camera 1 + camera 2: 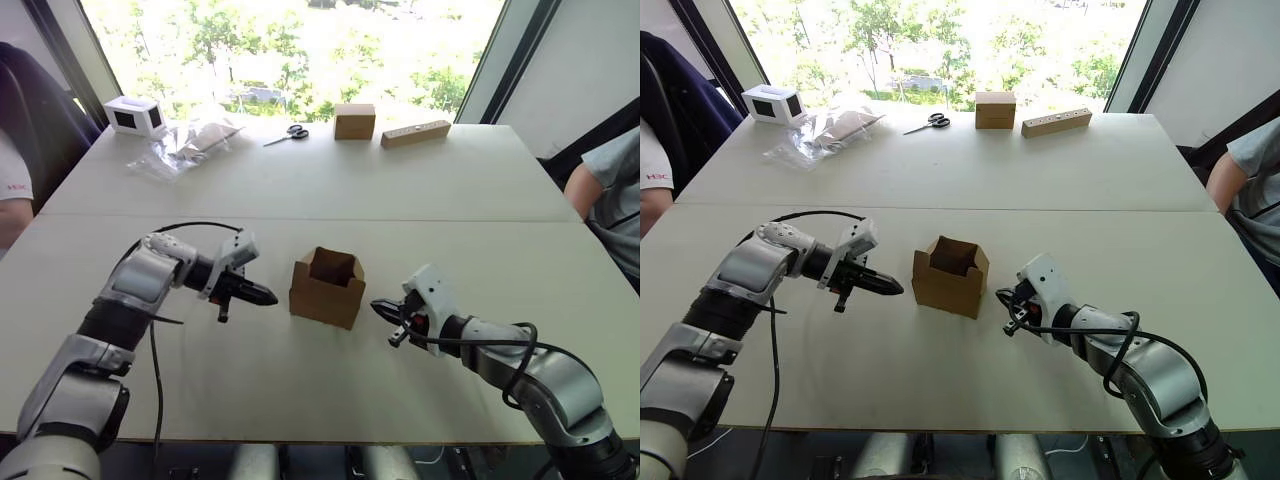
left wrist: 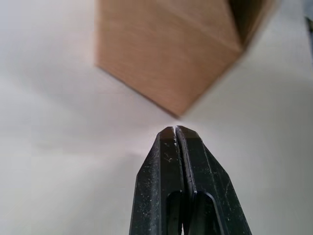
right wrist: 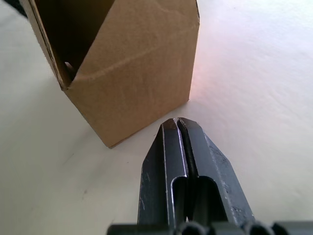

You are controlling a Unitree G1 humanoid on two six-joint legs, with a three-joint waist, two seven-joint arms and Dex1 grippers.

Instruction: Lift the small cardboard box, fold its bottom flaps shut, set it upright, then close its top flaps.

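Cardboard: small cardboard box (image 1: 327, 288) stands on the table (image 1: 300, 190), open end up, between left hand (image 1: 262, 294) and right hand (image 1: 382, 309). Both pinched closed, empty. Spread fingers first, then grip opposite walls evenly to lift.

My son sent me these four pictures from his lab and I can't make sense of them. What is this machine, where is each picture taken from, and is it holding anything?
It is a two-armed robot at a white table. The two wide pictures come from cameras in its head, looking down over its arms. The two close-ups come from cameras on its wrists, looking along the black fingers. The left gripper and the right gripper are both shut and hold nothing. Between them stands a small cardboard box, open on top. At the far edge lie scissors, a closed brown box, a long cardboard bar, a clear plastic bag and a small white box. People sit at both sides.
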